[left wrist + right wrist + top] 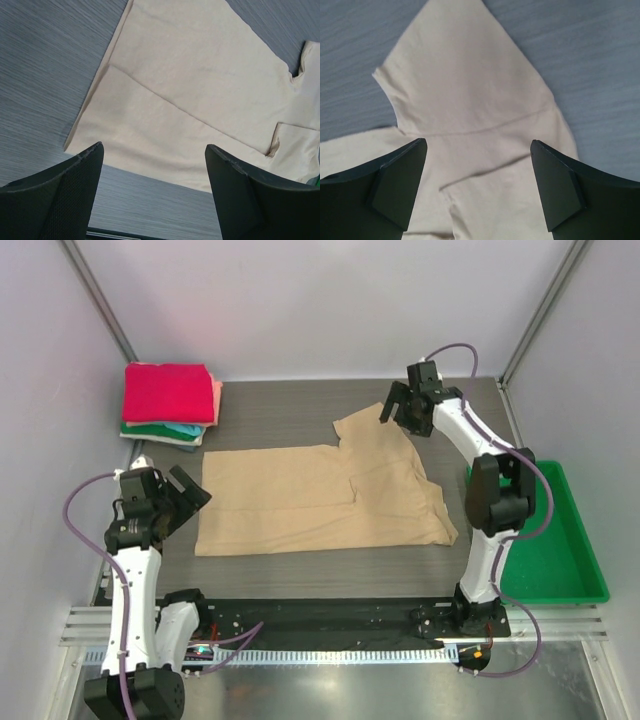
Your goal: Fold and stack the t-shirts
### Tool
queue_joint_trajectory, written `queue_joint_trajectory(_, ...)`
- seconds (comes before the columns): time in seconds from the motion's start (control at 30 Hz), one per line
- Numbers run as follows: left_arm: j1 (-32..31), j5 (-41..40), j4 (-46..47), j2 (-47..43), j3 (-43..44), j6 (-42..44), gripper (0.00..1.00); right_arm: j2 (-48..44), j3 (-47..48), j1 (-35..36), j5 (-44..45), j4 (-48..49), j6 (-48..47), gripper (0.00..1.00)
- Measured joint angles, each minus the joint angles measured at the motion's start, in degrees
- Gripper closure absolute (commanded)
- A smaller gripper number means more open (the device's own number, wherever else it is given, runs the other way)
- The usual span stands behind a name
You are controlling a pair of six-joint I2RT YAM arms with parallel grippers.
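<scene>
Folded shirt stack (170, 405) sits well beyond my L gripper (183, 502): done. L fingers wide, empty; tan shirt (320, 495) just ahead, one long edge folded in. R gripper (400, 408) wide, empty, over far sleeve (465, 75). Left, I reckon: more folds + stacking.

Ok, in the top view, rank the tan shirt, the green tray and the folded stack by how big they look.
1. tan shirt, spread flat, clearly the largest.
2. green tray, second.
3. folded stack, the smallest.
</scene>
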Motion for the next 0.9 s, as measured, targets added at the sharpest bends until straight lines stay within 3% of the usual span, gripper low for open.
queue_joint_trajectory(0.2,0.0,0.6,0.4,0.7,0.0,0.7,0.18,11.9,15.7,0.1,1.7,-1.7,-3.5,0.10)
queue_joint_trajectory(0.43,0.0,1.8,1.2,-0.2,0.0,0.7,0.19,22.3,27.5,0.2,4.0,-2.6,-7.8,0.09)
queue_joint_trajectory(0.9,0.0,3.1,1.8,-1.7,0.0,0.7,0.20,31.5,37.0,0.2,4.7,-2.9,-11.1,0.09)
